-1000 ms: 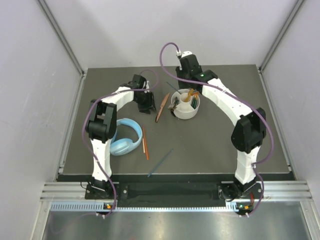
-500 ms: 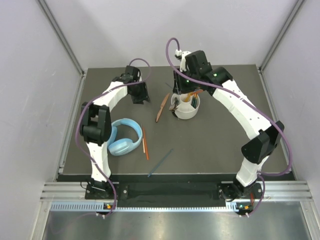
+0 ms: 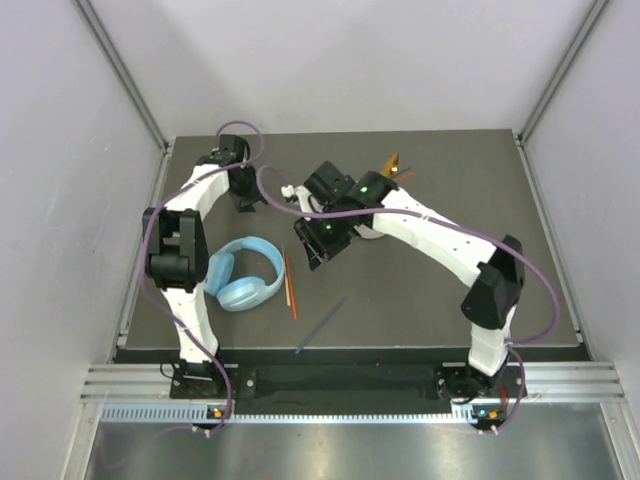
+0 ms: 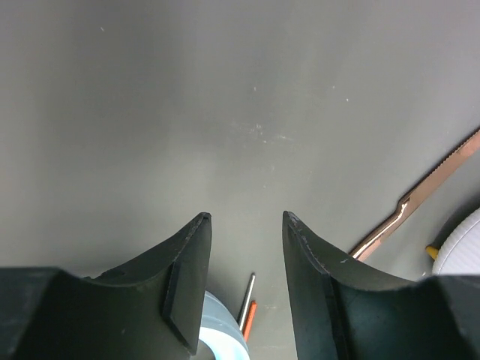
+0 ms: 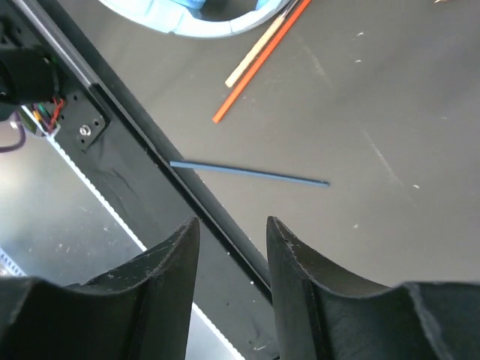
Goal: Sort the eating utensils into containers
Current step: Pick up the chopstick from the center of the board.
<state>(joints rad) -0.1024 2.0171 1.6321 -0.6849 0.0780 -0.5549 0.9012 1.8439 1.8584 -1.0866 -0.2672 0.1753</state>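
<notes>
Swung away from the holder (image 4: pixel 463 247) since a second ago, the right arm now hangs well above the middle of the surface (image 3: pixel 420 290), while the left arm has pulled back to the far left corner. The right fingers (image 5: pixel 161 270) are spread with nothing between them, and the left fingers (image 4: pixel 187 277) are spread and empty too. The holder is mostly hidden under the right arm from above. It shows only as a white edge in the left wrist view, beside a bronze utensil (image 4: pixel 420 191) lying flat. Still loose are an orange chopstick and a pale one just beside the headphones (image 3: pixel 245 275), and a teal chopstick (image 5: pixel 247 174) nearer the front, one end at the surface's edge. The right arm seems to be going for one of these. To do it well, I'd turn the wrist so the fingers straddle the stick crosswise near its middle, come down until the tips touch the surface, then close slowly. A stick this thin could roll or skid out, and a grip near the end would let it tip.
</notes>
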